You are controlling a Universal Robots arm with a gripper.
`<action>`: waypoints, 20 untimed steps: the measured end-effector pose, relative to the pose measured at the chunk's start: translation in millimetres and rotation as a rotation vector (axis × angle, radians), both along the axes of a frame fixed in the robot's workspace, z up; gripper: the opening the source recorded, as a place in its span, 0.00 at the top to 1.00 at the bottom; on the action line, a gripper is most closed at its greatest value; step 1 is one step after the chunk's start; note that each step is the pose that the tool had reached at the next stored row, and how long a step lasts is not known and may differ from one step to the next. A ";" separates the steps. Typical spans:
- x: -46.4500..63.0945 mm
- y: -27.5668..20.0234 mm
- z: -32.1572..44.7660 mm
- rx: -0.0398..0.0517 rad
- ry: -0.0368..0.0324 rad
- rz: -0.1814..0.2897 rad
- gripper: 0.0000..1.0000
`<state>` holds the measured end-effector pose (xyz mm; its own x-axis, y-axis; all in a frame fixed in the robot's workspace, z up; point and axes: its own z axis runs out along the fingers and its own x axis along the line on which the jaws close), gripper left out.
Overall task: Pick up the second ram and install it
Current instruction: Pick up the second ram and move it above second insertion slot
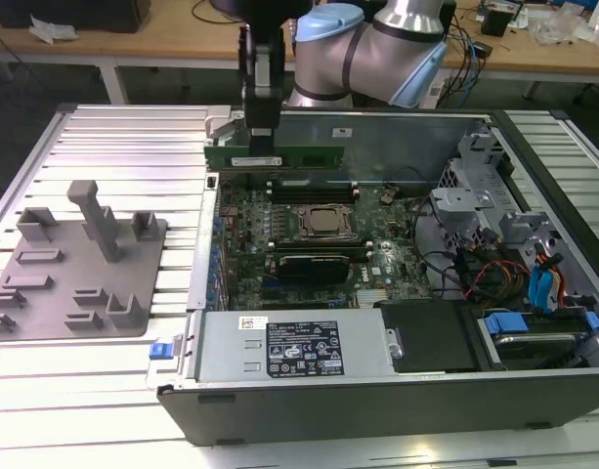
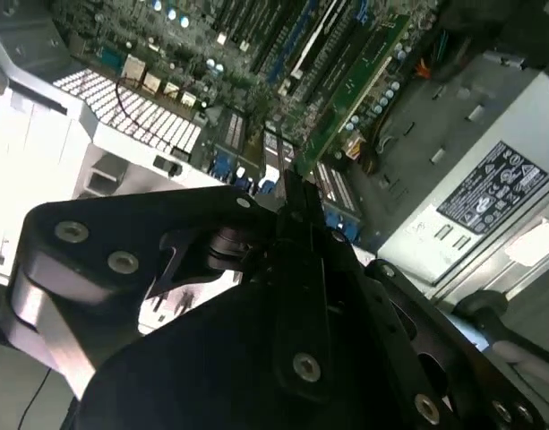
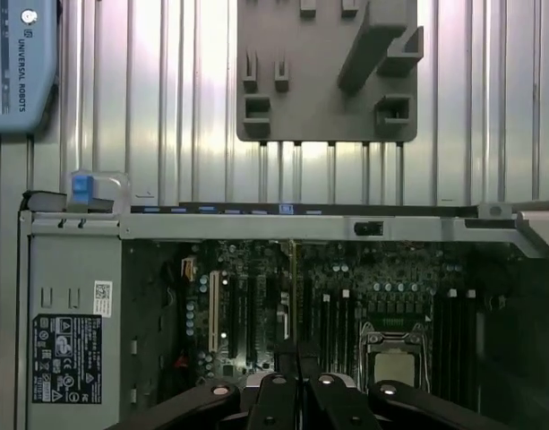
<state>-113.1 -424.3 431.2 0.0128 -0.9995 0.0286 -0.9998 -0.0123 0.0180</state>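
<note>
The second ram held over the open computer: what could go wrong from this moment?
1. The gripper holds the second ram from above, in the air over the motherboard. If the grip slips, the stick may fall onto the CPU socket.
2. The memory slots lie close together beside that socket, so a small tilt or offset on the way down could press the stick against the wrong slot.
</note>
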 end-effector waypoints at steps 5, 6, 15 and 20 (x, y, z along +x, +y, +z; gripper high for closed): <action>17.6 14.7 -10.2 0.0000 0.0001 0.000 0.91; 20.2 17.9 -12.0 -0.0001 0.0001 0.000 0.91; 32.1 37.1 -36.5 0.0013 0.0002 0.000 0.91; 36.7 49.5 -53.3 0.0020 0.0002 0.000 0.91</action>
